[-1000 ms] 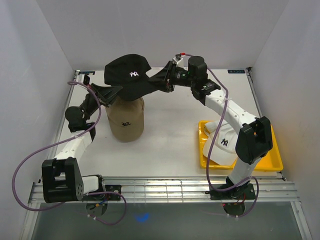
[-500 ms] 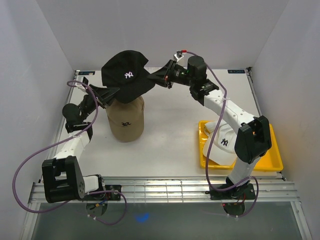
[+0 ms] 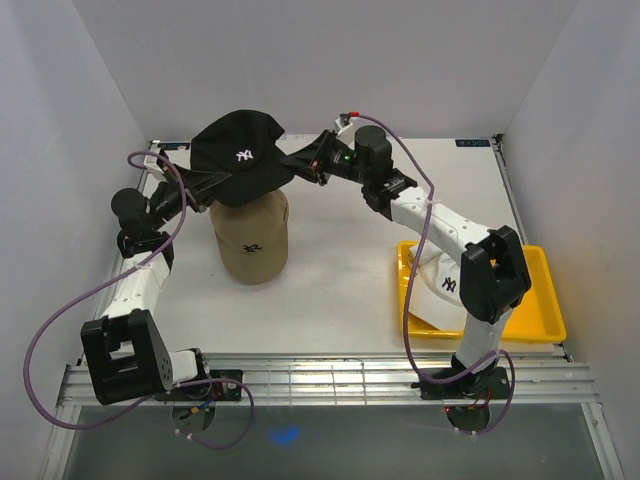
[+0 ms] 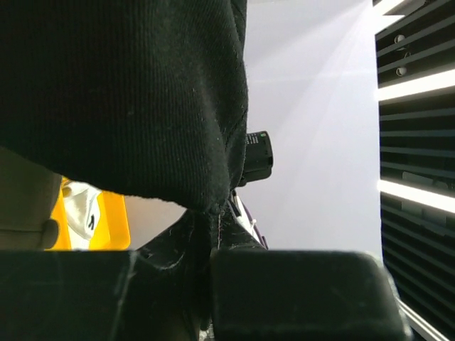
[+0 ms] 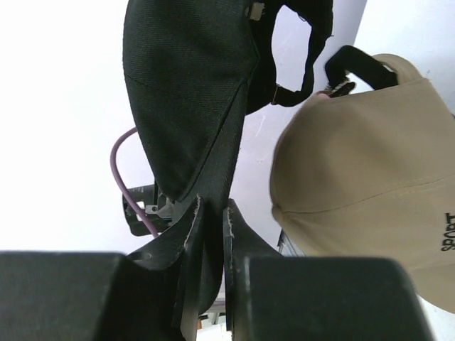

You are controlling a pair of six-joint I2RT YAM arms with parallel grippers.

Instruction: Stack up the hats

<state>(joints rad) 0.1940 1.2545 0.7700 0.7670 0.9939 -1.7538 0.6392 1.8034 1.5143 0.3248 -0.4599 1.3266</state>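
The white cap [image 3: 440, 285] lies in the yellow tray [image 3: 535, 300], well to the right of the tan cap [image 3: 252, 240]. The right arm [image 3: 480, 270] crosses in front of it and hides part of it. The tan cap stands tall on the tabletop [image 3: 340, 250], a smooth rounded dome with a dark logo on its front.

Just above it hangs the black cap [image 3: 238, 158], of ribbed weave with a white logo on its crown. I cannot tell whether the two touch.

Left of the tan cap, the left jaws pinch the black cap's hem, and the cloth bunches down between them. Up and to the right of the tan cap, the right jaws pinch its opposite edge, a flat fold of black fabric.
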